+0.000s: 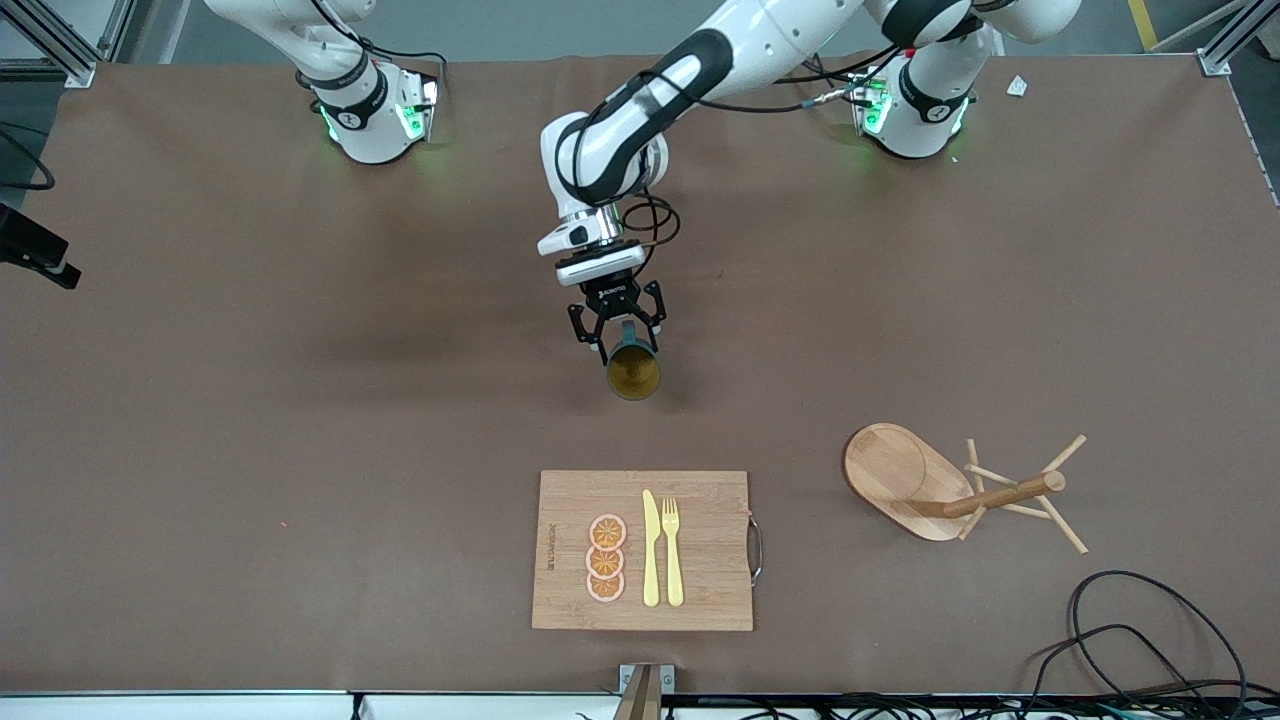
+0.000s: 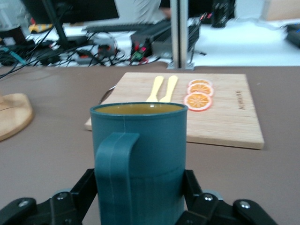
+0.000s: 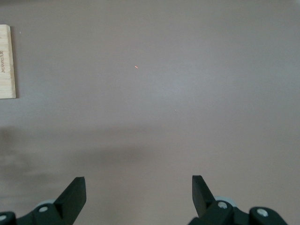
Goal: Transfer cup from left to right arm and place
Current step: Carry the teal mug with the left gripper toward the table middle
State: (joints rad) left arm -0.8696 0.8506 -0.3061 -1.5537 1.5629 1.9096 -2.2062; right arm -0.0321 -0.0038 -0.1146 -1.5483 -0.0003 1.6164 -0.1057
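Observation:
The dark teal cup (image 1: 633,370) with an ochre-yellow inside hangs in my left gripper (image 1: 620,330), over the middle of the table, its mouth tipped toward the front camera. In the left wrist view the cup (image 2: 138,159) fills the middle with its handle facing the camera, and the black fingers (image 2: 82,192) press on both of its sides. My right gripper (image 3: 138,187) is just in the front view, at the far left edge. Its own wrist view shows it open and empty over bare brown table.
A wooden cutting board (image 1: 700,550) with orange slices (image 1: 606,558), a yellow knife and a fork lies near the front edge, nearer to the camera than the cup. A wooden peg rack (image 1: 950,485) lies tipped over toward the left arm's end. Cables (image 1: 1130,640) lie at that corner.

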